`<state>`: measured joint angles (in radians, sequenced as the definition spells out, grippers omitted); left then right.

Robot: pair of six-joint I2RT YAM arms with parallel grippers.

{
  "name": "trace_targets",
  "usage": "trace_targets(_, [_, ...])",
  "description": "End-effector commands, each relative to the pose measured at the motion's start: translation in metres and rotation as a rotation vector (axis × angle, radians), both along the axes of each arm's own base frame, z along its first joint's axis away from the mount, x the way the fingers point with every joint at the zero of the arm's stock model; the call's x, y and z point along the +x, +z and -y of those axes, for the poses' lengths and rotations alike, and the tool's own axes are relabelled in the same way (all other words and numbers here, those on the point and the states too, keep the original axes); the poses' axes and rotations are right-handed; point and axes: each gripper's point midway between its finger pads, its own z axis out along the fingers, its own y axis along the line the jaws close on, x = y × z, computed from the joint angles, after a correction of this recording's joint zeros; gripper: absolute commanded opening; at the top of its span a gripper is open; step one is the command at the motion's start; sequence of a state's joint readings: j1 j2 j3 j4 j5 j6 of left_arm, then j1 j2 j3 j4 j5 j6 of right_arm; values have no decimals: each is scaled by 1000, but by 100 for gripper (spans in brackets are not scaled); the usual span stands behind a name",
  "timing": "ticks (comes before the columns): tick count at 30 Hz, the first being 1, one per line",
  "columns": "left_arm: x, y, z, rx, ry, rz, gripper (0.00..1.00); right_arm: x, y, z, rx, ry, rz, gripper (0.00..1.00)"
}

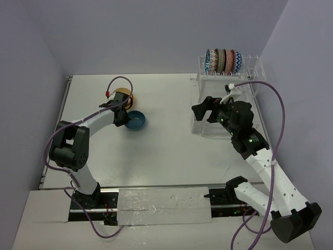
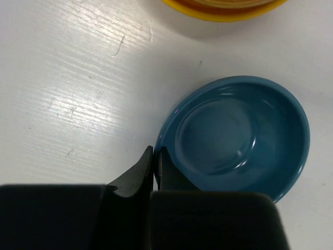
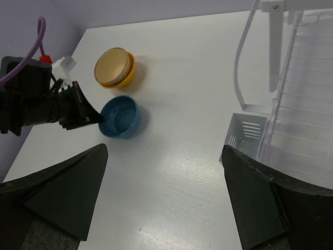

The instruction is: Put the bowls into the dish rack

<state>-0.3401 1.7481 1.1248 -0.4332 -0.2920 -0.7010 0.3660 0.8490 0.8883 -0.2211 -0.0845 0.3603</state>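
Observation:
A plain teal bowl (image 1: 136, 121) (image 2: 239, 135) (image 3: 119, 117) sits upright on the table, left of centre. My left gripper (image 1: 125, 117) (image 2: 156, 156) (image 3: 99, 120) is shut on its near-left rim, one finger outside the wall and one inside. Just behind it lies an orange-yellow bowl (image 1: 124, 97) (image 2: 223, 8) (image 3: 114, 66), upright, with a tan bowl in it. The dish rack (image 1: 229, 78) (image 3: 291, 104) stands at the back right, with several patterned bowls (image 1: 223, 60) on edge in its raised row. My right gripper (image 1: 204, 112) (image 3: 164, 151) hangs open and empty, left of the rack's lower tray.
The rack's small side basket (image 1: 200, 125) (image 3: 247, 130) juts out toward the table's middle, close under my right gripper. Purple cables loop from both arms. Walls close off the table at left, back and right.

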Motion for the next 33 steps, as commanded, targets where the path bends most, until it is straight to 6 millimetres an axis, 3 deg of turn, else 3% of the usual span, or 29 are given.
trace_targets(1, [14, 51, 23, -60, -52, 142, 0, 0, 3, -22, 60, 58, 4, 98])
trace_targets(8, [2, 119, 61, -70, -179, 312, 0, 3, -17, -67, 36, 96, -121, 96])
trace_targets(9, [-3, 126, 71, -66, -205, 327, 0, 6, -30, -72, 19, 94, -172, 95])
trace_targets(14, [-17, 168, 91, -41, -262, 432, 0, 8, -34, -100, -13, 132, -225, 91])
trace_targets(23, [-40, 189, 128, -12, -322, 494, 0, 24, -60, -118, -76, 69, -307, 87])
trace_targets(33, [-51, 199, 146, -3, -358, 518, 0, 36, -77, -116, -119, 8, -336, 58])
